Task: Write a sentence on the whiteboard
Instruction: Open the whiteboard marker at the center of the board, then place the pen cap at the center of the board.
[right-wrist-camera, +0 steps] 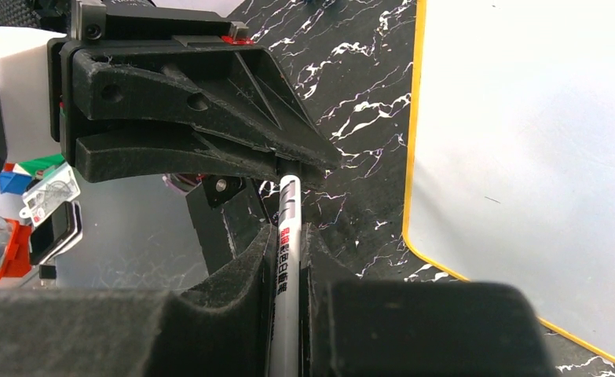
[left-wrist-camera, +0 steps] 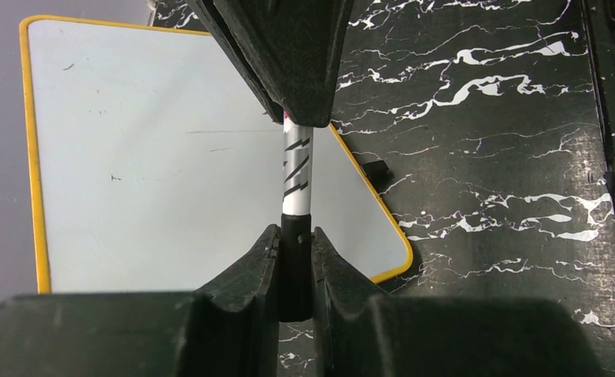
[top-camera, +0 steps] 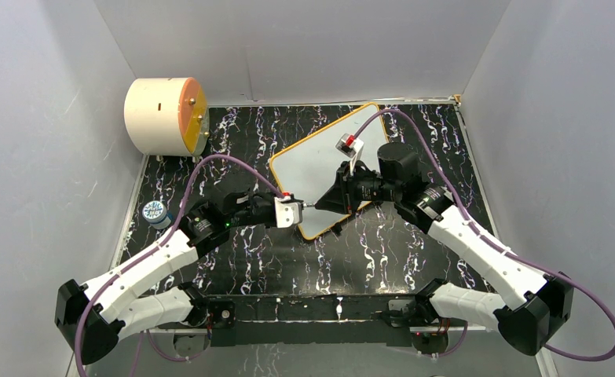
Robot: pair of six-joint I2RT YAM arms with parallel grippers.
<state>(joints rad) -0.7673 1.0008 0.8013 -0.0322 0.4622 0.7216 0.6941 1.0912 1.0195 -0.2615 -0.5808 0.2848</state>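
Two grippers clench one marker [left-wrist-camera: 297,177]: left gripper [left-wrist-camera: 296,236] on its black cap [left-wrist-camera: 295,271], right gripper [right-wrist-camera: 287,237] on the barrel [right-wrist-camera: 289,206]. The whiteboard [top-camera: 320,161] lies on the counter [top-camera: 233,149], unwritten; uncapping and writing likely remain.

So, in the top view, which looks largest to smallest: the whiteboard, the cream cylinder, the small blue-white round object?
1. whiteboard, though the right arm covers part.
2. cream cylinder, somewhat smaller.
3. small blue-white round object, clearly smallest.
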